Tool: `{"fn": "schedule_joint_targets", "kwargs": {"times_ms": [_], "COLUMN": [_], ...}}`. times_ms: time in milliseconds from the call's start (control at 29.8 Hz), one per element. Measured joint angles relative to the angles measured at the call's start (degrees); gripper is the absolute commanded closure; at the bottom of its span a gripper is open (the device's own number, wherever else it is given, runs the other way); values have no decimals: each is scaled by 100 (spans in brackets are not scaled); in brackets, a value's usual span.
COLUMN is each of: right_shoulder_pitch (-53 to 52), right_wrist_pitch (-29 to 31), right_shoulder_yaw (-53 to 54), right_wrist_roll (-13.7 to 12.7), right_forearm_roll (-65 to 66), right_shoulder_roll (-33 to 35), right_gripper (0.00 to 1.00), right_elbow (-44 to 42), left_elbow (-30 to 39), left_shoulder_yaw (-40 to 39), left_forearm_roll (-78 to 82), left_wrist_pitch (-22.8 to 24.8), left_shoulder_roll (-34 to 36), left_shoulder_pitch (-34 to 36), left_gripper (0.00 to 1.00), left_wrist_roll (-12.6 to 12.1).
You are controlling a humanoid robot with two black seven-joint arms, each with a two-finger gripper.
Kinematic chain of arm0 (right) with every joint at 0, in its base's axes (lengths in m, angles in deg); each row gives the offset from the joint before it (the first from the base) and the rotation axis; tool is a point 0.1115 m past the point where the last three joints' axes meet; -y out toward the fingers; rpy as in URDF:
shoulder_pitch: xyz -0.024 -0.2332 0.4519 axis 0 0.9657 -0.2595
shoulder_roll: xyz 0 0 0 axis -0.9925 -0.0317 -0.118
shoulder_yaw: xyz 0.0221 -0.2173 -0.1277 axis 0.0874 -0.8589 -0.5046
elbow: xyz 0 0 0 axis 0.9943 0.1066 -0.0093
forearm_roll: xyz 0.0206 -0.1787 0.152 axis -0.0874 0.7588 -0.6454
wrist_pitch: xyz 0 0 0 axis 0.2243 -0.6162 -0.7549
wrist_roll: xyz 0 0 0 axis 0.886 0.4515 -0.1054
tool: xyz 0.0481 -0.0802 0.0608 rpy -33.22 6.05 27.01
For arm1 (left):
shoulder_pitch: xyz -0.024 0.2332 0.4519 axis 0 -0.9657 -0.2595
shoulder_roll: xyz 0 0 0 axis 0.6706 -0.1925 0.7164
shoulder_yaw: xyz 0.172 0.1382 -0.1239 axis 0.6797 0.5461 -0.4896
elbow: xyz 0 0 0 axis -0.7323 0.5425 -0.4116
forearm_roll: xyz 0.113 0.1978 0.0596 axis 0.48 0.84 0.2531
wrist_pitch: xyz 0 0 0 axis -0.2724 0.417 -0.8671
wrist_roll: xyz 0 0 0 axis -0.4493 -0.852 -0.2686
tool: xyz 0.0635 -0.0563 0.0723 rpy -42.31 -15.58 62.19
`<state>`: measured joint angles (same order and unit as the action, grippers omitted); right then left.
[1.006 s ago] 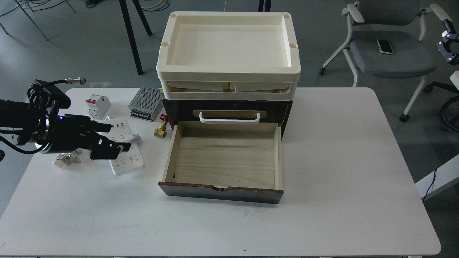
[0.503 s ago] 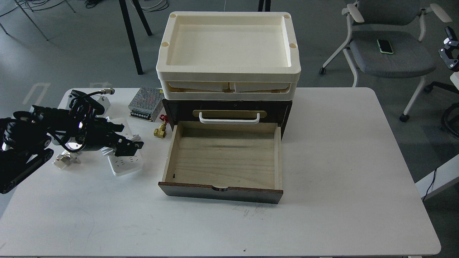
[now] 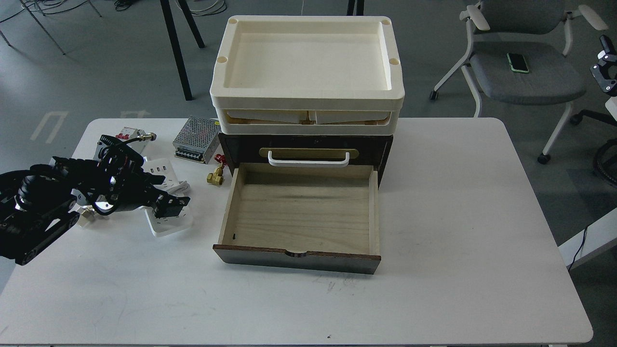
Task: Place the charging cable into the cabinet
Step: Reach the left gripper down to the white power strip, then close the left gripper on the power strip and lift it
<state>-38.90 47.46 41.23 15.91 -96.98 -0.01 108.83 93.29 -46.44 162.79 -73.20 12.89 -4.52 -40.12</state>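
The charging cable, a white power strip with its cord coiled around the middle, lies on the table left of the cabinet. My left gripper is tilted down right over its middle, fingers apart across the strip, hiding the coil. The strip lies flat on the table. The dark brown cabinet stands at the table's middle back. Its pale wood lower drawer is pulled fully out and holds nothing. The upper drawer with the white handle is closed. My right gripper is at the top right edge of the view.
Cream trays sit stacked on the cabinet. A perforated power supply box, a brass valve and a circuit breaker lie around the strip. A small metal part lies under my left arm. A chair stands beyond the table.
My left arm has swung in over the table and the gripper has turned downward and lowered to a little above the middle of the power strip. The strip has not moved.
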Motion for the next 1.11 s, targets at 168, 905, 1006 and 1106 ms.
{"fn": "schedule_joint_targets", "kwargs": {"times_ms": [168, 905, 1006, 1106], "right_shoulder_pitch": [59, 224, 258, 296], "right_wrist_pitch": [0, 0, 0, 0], "right_shoulder_yaw": [3, 185, 238, 277], "right_wrist_roll": [26, 35, 35, 35], "right_forearm_roll": [0, 0, 0, 0], "right_shoulder_roll": [0, 0, 0, 0], "right_gripper": [0, 0, 0, 0], "right_elbow": [-1, -40, -40, -43], "left_elbow": [-257, -749, -730, -714], "left_shoulder_yaw": [10, 363, 373, 374], "left_forearm_roll": [0, -48, -48, -70], "left_wrist_pitch": [-120, -659, -732, -707], "left_shoulder_roll": [-55, -299, -288, -236], "left_shoulder_pitch": [-5, -21, -4, 25], "left_gripper": [37, 100, 100, 100], "left_wrist_roll": [-1, 0, 2, 3]}}
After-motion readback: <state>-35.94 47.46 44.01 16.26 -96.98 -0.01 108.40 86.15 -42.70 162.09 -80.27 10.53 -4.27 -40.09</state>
